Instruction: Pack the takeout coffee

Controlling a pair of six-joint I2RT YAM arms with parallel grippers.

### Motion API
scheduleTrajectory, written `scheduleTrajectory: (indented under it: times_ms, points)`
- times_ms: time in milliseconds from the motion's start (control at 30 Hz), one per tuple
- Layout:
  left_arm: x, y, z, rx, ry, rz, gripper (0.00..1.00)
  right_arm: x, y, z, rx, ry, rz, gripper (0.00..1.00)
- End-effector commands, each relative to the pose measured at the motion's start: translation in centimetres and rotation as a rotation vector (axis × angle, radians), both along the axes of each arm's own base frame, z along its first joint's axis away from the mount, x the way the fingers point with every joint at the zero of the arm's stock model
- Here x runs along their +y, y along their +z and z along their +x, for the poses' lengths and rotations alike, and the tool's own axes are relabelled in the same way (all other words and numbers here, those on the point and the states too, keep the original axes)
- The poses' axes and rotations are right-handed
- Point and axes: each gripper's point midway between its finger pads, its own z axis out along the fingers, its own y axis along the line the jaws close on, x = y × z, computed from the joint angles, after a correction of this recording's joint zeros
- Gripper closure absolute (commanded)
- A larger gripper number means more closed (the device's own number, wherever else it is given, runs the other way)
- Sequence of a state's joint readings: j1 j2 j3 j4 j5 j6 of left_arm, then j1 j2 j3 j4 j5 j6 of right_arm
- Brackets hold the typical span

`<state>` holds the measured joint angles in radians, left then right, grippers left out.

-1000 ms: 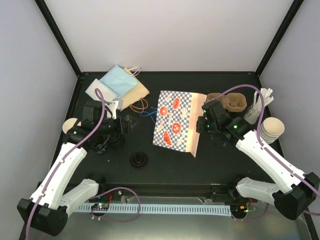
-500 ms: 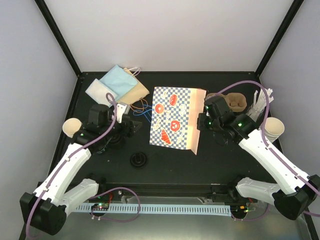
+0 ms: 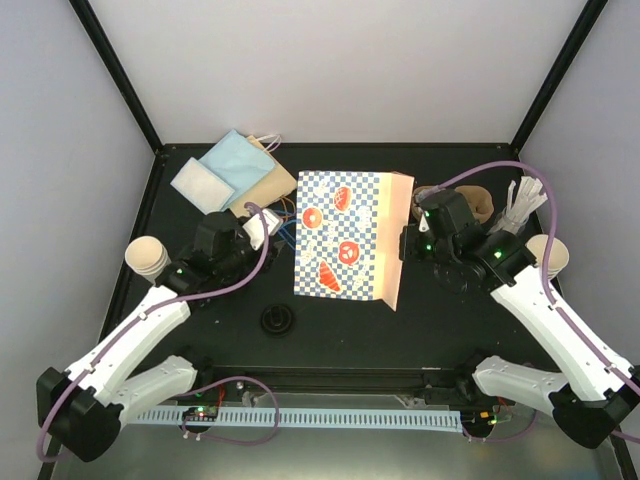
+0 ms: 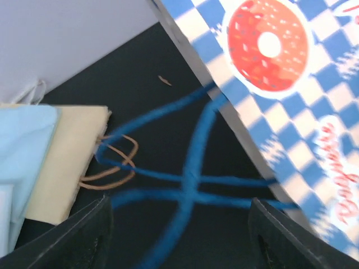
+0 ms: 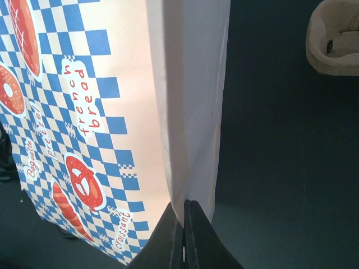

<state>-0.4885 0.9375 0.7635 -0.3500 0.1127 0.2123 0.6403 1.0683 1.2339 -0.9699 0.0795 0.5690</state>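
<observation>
Right hand (image 5: pixel 183 208): fingers pressed together, pinching the plain side fold of the bag (image 3: pixel 338 235) along its right edge. Left hand (image 4: pixel 179 216): fingers spread, nothing held. The bag's blue handles (image 4: pixel 190 162) lay on the counter (image 3: pixel 330 335) directly between them.

Change noted over the last second: the bag, previously skewed, had been swung round by the right hand. It now lay nearly square to the counter edges and closer to the far edge. The left hand had travelled in from the left side of the counter to the handles.

Task items, none yet packed:
- Cups (image 3: pixel 147 256) stood stacked at the left edge, with further cups (image 3: pixel 548 256) at the right edge.
- The tray (image 5: pixel 334 36) sat toward the far right corner, just beyond the right hand and apart from the bag.
- One lid (image 3: pixel 277 319) lay near the middle of the near edge.

Assessment: the bag appeared flat and unopened. The work was judged to be at the preparation stage, with the bag being squared up for opening. The left hand was well placed to take a handle. Packing proper remained wholly outstanding.
</observation>
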Motion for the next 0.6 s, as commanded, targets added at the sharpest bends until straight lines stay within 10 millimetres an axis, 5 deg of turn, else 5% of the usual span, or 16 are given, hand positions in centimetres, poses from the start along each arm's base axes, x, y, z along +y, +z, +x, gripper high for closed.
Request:
scheduleTrajectory:
  times_ms: [0, 567]
  points:
    - [-0.2, 2.4, 2.1, -0.13, 0.021, 0.024, 0.36, 0.7, 1.8, -0.7, -0.03, 0.054, 0.046, 0.99]
    - [2.4, 2.2, 4.1, -0.145, 0.184, 0.124, 0.39, 1.1, 4.7, -2.6, -0.054, 0.112, 0.14, 0.99]
